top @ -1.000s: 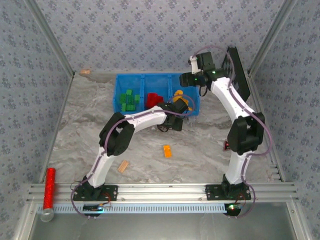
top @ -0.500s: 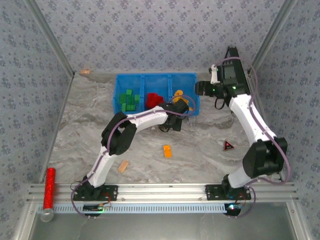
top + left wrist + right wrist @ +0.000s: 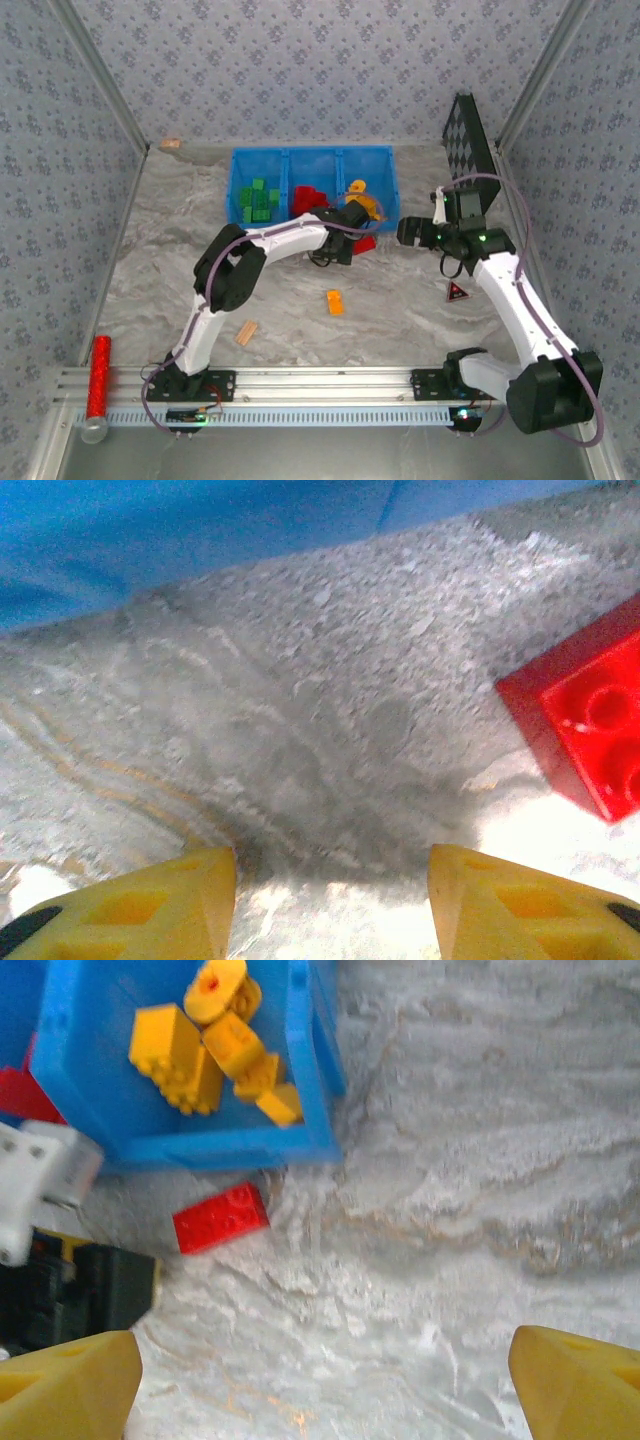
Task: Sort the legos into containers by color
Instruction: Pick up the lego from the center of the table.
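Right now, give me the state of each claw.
Left claw: open, holding nothing; the red lego lies on the table beside it.
Right claw: wide open, holding nothing.

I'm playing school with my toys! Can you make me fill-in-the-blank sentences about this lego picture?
1. The green legos lie in the ___ compartment of the blue bin.
2. The lego lying on the table right beside the bin's front wall is ___.
3. The right claw is wide ___, with nothing between its fingers.
Missing words: left, red, open.
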`<state>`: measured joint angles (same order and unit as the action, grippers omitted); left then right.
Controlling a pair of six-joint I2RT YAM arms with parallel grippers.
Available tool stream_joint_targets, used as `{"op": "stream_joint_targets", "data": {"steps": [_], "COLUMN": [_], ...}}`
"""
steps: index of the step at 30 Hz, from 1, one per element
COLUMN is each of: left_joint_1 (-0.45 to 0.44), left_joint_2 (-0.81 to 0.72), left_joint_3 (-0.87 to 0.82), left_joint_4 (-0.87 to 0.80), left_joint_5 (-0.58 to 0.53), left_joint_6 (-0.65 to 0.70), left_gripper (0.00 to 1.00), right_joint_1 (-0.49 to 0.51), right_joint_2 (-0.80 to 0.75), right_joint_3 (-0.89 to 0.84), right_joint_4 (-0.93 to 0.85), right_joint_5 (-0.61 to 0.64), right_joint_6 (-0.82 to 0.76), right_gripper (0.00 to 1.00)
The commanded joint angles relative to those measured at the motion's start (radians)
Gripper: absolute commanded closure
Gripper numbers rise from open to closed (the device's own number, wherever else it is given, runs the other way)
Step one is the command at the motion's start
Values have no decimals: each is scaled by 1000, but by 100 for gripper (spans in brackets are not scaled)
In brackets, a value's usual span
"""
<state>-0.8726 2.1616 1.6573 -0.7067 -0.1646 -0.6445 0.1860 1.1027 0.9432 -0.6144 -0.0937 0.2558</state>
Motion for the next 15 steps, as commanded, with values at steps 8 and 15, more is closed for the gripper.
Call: {"op": "stream_joint_targets", "data": {"steps": [8,15], "left_joint_1": [-24,-33], "left_joint_2": [-42,76], "left_joint_3": [83,213], "left_joint_4": [11,3], "left_joint_5": [-1,11], "left_joint_6": [109,201], "left_gripper": [34,31], "right_joint_1": [10,10], "right_joint_2": [-60,-47], "right_joint_3": [-64,-32], "right_joint_4": [-47,-62], "right_joint_5": [5,16], "right_joint_6": [49,32], "right_gripper": [3,2]}}
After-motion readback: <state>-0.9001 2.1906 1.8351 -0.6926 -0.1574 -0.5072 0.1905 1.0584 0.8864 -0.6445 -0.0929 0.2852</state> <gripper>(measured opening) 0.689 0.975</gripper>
